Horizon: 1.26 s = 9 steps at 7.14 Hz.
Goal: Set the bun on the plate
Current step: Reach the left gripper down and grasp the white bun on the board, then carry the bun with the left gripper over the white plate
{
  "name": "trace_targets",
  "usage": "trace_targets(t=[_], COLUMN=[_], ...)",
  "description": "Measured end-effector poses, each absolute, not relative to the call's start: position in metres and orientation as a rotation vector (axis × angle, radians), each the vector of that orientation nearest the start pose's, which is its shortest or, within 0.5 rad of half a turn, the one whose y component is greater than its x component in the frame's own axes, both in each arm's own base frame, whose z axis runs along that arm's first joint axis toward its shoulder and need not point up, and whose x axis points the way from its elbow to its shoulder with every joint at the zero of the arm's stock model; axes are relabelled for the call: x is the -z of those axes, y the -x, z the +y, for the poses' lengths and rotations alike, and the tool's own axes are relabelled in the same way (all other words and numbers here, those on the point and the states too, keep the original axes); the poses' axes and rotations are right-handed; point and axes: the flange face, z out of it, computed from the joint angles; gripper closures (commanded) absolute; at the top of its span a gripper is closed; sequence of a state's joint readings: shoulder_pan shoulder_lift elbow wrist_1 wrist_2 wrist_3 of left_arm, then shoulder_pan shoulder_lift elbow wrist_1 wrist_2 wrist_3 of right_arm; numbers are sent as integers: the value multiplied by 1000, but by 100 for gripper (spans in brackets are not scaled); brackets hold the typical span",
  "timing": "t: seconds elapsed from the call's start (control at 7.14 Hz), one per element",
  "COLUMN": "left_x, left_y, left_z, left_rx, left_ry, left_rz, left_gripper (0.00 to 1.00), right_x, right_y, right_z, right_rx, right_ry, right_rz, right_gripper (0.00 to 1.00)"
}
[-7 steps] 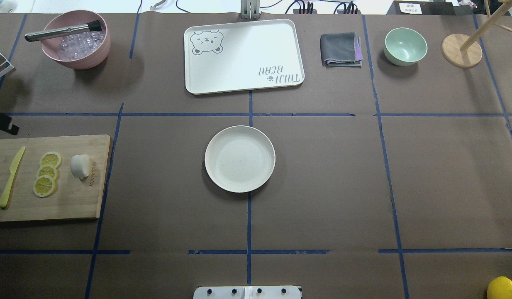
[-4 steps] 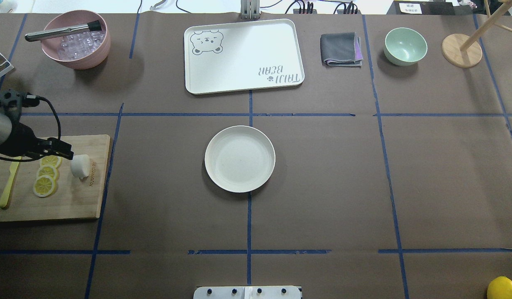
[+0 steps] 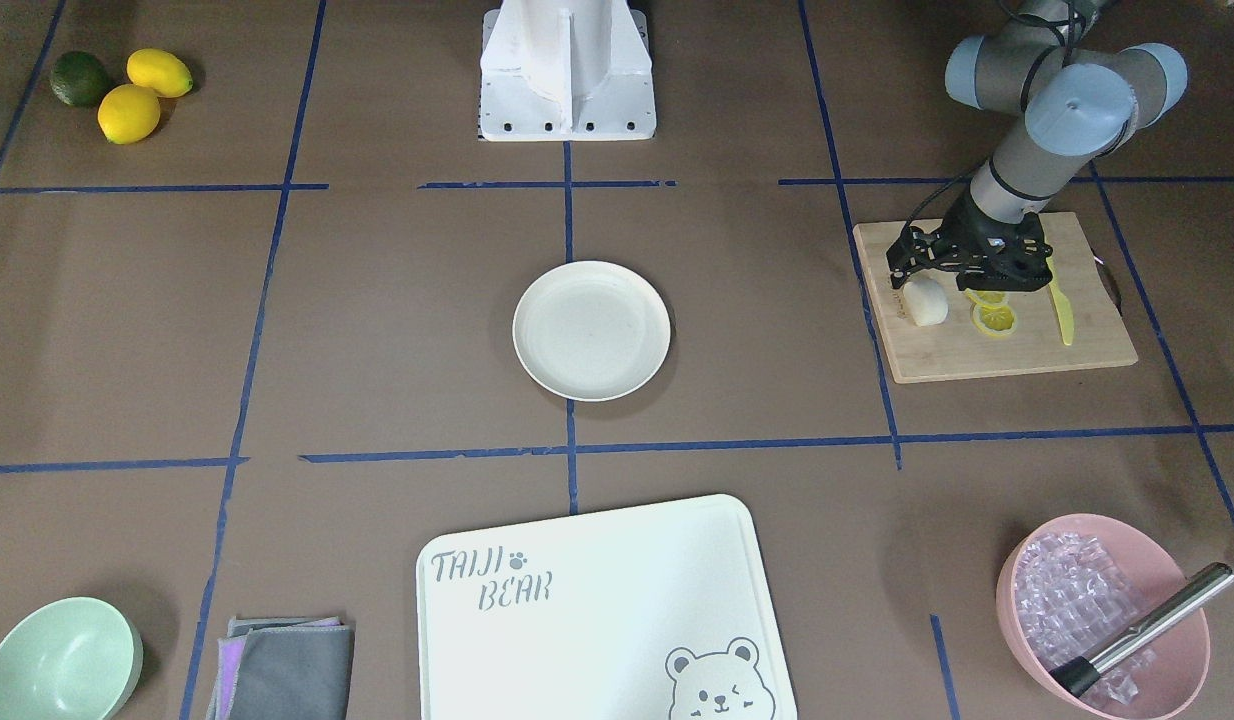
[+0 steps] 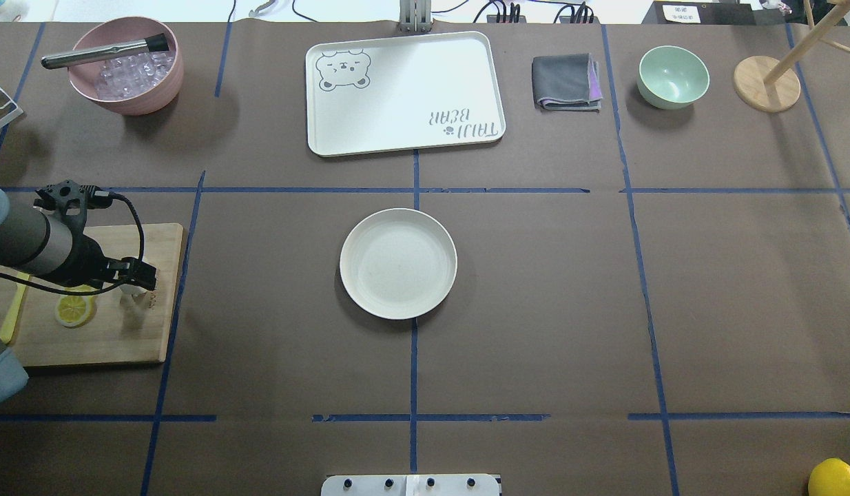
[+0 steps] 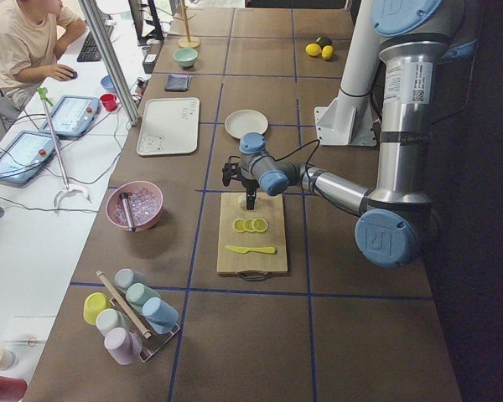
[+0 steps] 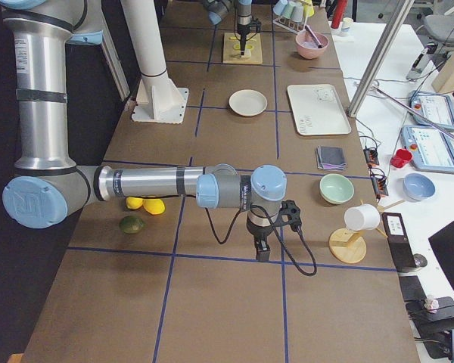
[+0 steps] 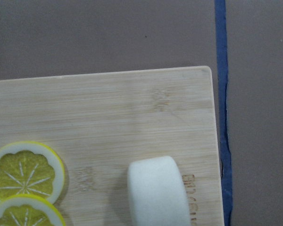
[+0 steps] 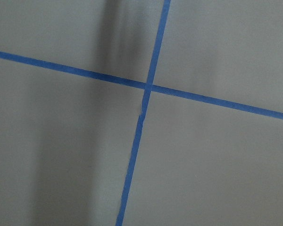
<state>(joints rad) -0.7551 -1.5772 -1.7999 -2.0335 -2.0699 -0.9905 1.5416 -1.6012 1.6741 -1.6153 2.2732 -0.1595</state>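
Observation:
The bun is a small white lump lying near the inner edge of the wooden cutting board. The left wrist view looks straight down on the bun at its bottom edge, and no fingers show there. My left gripper hangs just above the board, over the bun and the nearest lemon slices, with its jaws apparently spread and nothing in them. From overhead, the left gripper covers most of the bun. The cream plate sits empty at the table's centre. My right gripper shows only in the exterior right view, empty; whether it is open or closed cannot be told.
Lemon slices and a yellow knife share the board. A pink bowl of ice, a white tray, a folded cloth and a mint bowl line the far side. Whole lemons lie near the right arm.
My left arm has come in from the left edge and moved right across the board. It now covers the bun and two lemon slices from overhead. The bun has not moved.

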Motion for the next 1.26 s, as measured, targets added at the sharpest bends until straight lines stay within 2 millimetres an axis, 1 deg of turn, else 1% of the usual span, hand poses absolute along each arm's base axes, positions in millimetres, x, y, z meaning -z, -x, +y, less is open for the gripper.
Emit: trace_targets(t=[0.14,0.28,0.56,0.7,0.84,0.98,1.12,1.26], left_x=[-501,-500,-493,-481,-456,-415,-364,-315], left_y=[-323,-327,-328,-329,-334,-347,-369,-405], left_z=[-421,-424,-426,-426,-432,-444,-455,-453], left_rx=[-8,-8,-10,-12,-11,2,20,31], left_ry=[-44,-42,-45,-50,-53,-51,-40,-24], left_rz=[829,828,835,842,846,847,856,869], left_gripper=[65,74,75,75,74,73,72,71], right_x=[-632,-632,-632,-633,-633,-633,-633,-633], right_y=[-55,-55,-55,-55,-55,-55,-55,-55], right_z=[-482,-481,-481,-481,-481,-480,-480,-480], right_rx=[191,191,191,190,190,190,190,189], right_ry=[-73,-73,-72,-72,-71,-71,-71,-70], right_rz=[-700,-700,-700,-700,-701,-702,-703,-705], right_gripper=[0,0,0,0,0,0,0,0])
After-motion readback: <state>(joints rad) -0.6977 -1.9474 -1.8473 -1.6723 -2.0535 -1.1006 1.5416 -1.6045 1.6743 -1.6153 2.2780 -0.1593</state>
